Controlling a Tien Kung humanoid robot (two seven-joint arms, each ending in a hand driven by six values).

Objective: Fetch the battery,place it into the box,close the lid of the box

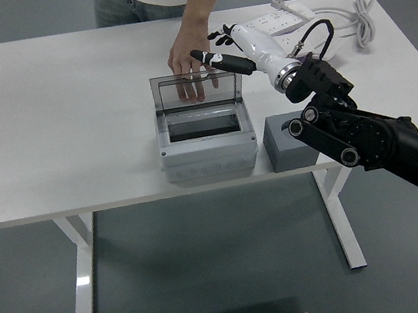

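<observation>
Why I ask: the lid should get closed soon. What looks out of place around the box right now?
A person's hand rests on the table behind the upright lid of the box, close to the right hand, whose fingers are spread. Nothing is spilled or damaged.

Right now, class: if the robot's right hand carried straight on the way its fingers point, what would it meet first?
Probably the person's hand, resting behind the box's raised lid; the right hand points left towards it, though depth is unclear.
</observation>
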